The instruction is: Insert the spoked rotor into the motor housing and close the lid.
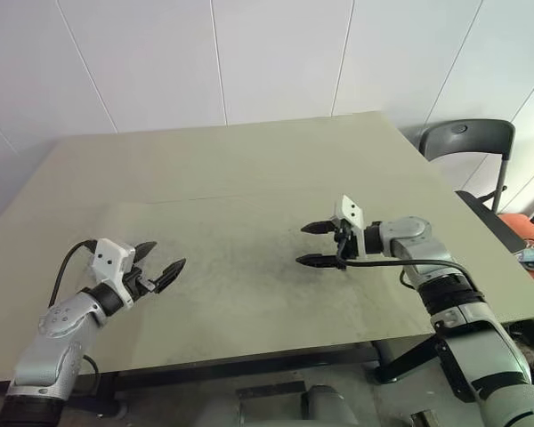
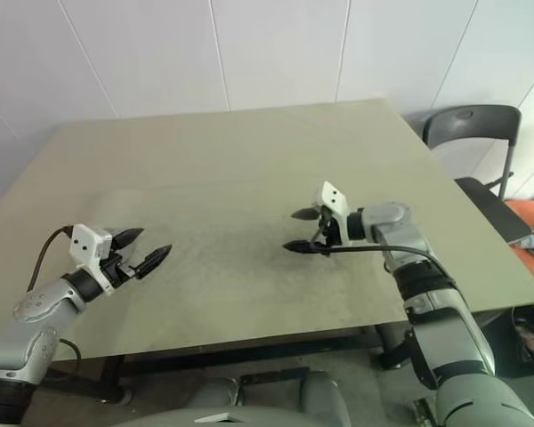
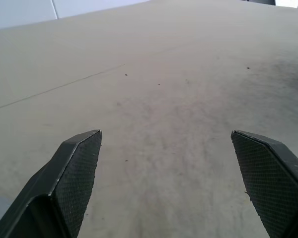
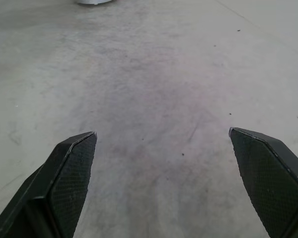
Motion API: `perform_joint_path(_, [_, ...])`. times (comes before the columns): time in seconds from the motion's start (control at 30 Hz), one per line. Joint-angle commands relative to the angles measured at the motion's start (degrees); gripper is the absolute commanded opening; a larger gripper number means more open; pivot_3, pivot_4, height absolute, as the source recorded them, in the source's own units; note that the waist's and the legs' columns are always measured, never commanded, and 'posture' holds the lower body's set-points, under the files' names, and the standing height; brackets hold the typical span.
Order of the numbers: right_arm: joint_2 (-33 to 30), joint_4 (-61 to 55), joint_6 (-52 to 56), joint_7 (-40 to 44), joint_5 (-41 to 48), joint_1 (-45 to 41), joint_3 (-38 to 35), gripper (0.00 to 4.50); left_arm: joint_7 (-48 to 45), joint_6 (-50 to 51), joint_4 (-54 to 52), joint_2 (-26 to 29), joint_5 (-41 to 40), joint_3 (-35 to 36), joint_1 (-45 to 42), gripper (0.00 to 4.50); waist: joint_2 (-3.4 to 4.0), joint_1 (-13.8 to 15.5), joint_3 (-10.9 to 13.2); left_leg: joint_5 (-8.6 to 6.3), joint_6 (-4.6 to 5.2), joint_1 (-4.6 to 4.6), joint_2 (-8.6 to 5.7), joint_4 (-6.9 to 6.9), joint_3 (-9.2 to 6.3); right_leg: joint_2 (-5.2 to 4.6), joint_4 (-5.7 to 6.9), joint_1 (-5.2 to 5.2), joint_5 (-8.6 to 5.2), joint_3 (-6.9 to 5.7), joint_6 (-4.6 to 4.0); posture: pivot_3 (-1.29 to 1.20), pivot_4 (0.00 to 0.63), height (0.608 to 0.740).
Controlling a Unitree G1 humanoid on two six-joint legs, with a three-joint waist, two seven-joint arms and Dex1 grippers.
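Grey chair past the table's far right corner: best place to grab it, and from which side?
Probably the top edge of the chair backrest, from above. It stands upright beyond the table, and that rim is thin, exposed and unobstructed.

Both arms are cased in smooth silver-grey shells, broken by black bands at the joints and wrists. Each hand, the left hand (image 1: 162, 262) and the right hand (image 1: 313, 244), ends in two black pointed fingers (image 3: 77, 173) with a fine cross-hatched texture on their inner faces. A small white box, probably a camera housing, sits atop each wrist. A black cable loops along each forearm.
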Motion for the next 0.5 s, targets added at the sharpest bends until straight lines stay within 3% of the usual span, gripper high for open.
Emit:
perform_joint_path(0.03, [1.8,-1.4,-3.7,-2.6,0.2,-0.2,-2.6,4.50,-3.0,-1.8,-1.8,-0.7,0.6,2.1,-0.3,4.43,0.00,0.0,0.0,0.00,0.00,0.02,0.00,0.00,0.00,0.00,0.02,0.00,0.00,0.00,0.00,0.00,0.000,0.740])
perform_joint_path(0.5, [2.4,-3.2,-4.2,-5.2,1.0,2.9,-5.3,4.50,-4.2,0.7,-2.7,-3.3,1.6,3.3,-2.3,4.43,0.00,0.1,0.0,0.00,0.00,0.11,0.00,0.03,-0.03,0.00,0.07,0.07,0.02,0.00,0.01,0.00,0.000,0.740])
